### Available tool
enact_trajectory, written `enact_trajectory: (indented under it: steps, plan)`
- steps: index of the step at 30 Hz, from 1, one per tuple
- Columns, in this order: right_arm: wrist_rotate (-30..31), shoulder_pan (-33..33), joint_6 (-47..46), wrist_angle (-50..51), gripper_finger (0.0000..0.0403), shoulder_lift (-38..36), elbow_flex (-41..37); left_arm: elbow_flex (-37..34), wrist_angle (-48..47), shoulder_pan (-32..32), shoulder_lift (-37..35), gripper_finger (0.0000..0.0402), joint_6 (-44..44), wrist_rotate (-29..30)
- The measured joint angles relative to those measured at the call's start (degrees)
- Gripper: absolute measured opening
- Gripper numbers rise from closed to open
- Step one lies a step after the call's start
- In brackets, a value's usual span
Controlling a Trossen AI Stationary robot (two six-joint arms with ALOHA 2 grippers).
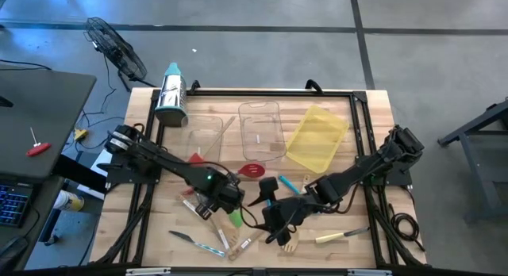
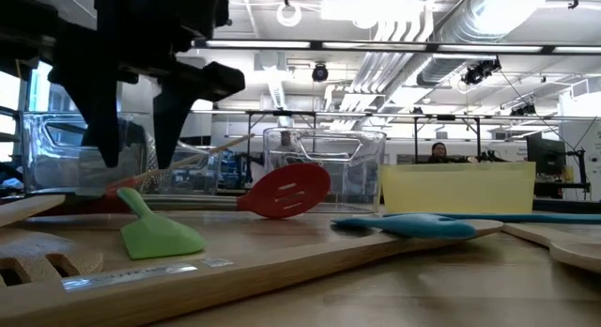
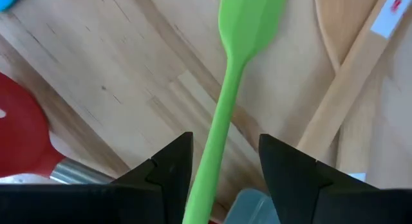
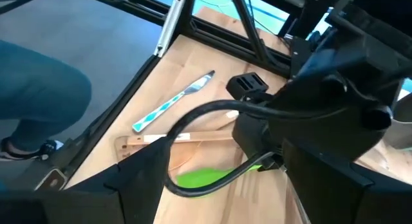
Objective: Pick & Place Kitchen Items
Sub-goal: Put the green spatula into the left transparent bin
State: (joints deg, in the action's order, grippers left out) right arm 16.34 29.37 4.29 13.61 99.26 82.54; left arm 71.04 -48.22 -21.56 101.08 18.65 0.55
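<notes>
A green silicone spatula (image 1: 236, 219) lies at the table's middle front. Its blade (image 2: 161, 237) rests on the wood and its handle (image 3: 215, 147) slants up from it. My left gripper (image 1: 226, 203) hangs over the handle, open, with one finger on each side (image 3: 225, 139) and a gap between each finger and the handle. In the low view it stands just above the spatula (image 2: 136, 163). My right gripper (image 1: 274, 224) is open and empty just to the right, high over the table, facing the left gripper (image 4: 225, 185).
A red slotted spatula (image 1: 252, 170), a teal spatula (image 1: 286, 183), wooden utensils (image 1: 238, 244), a wooden fork (image 1: 290, 246) and small knives (image 1: 198, 243) (image 1: 341, 236) lie around the grippers. Two clear bins (image 1: 262, 129), a yellow bin (image 1: 317, 137) and a steel cylinder (image 1: 171, 93) stand at the back.
</notes>
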Motion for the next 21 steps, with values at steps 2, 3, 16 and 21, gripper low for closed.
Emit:
enact_trajectory:
  steps: [2,3,16,21]
  plan:
    - [-0.5,0.0,0.0,0.0,0.0293,0.0,0.0,-1.2,2.5,-0.1,0.0,0.0173,0.8,-0.1]
    - [-0.8,0.0,0.0,0.0,0.0293,0.0,0.0,-1.7,3.6,-0.2,0.0,0.0173,1.2,-0.2]
    - [-1.9,-0.3,0.1,-3.3,0.0293,0.0,0.0,-2.6,5.6,-0.2,0.0,0.0173,2.5,0.4]
    - [-1.8,-0.3,0.1,-4.0,0.0293,0.0,0.0,-2.9,5.9,-0.2,0.0,0.0173,2.2,1.1]
